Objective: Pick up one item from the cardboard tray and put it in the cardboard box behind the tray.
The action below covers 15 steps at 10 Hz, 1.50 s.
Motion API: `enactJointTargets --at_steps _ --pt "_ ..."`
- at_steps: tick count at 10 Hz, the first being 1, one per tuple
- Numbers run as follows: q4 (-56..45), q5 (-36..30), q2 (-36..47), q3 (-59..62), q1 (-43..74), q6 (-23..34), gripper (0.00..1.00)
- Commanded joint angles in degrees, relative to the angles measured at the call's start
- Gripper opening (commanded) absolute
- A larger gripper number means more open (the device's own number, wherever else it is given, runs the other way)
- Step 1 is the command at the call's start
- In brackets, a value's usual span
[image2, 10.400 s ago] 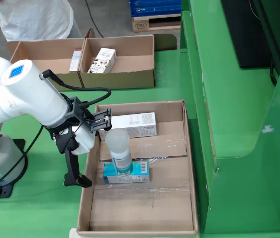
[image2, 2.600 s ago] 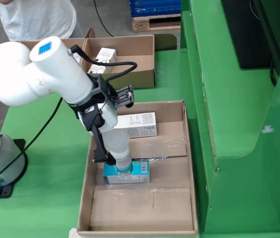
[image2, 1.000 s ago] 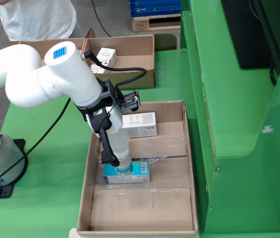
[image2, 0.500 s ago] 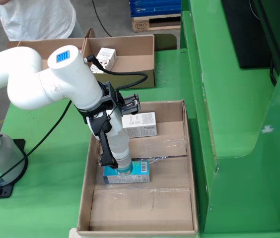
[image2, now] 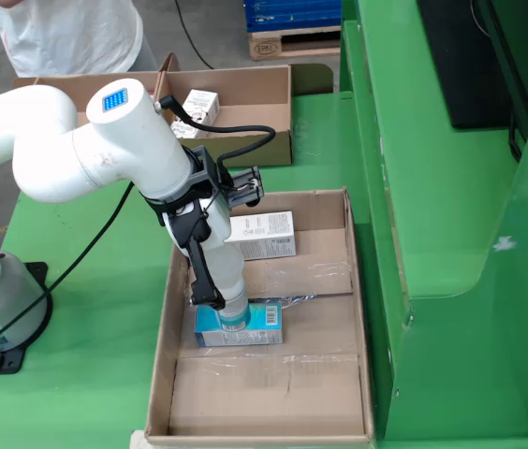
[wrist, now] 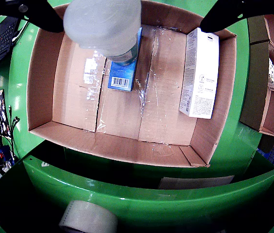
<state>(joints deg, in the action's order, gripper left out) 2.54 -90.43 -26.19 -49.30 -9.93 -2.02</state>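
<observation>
My tool (image2: 219, 301) straddles the frosted bottle (image2: 228, 281), which stands on the blue box (image2: 242, 329) in the tray (image2: 353, 309); jaws spread, not gripping.

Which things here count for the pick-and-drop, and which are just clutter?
Job:
- claw, around the bottle; grip unclear
- clear bottle, standing on the blue box
- white carton
- cardboard tray
- cardboard box behind it, already holding small cartons

Lying about:
- tape roll
- blue pallet
- black cable
</observation>
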Motion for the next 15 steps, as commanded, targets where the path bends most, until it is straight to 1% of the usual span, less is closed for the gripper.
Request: enactJointTargets --at_steps 1,15 --pt "0.9 0.6 1.7 1.9 -1.1 -0.6 1.0" --pt "0.7 0.7 0.8 3.1 -1.3 -0.8 1.0"
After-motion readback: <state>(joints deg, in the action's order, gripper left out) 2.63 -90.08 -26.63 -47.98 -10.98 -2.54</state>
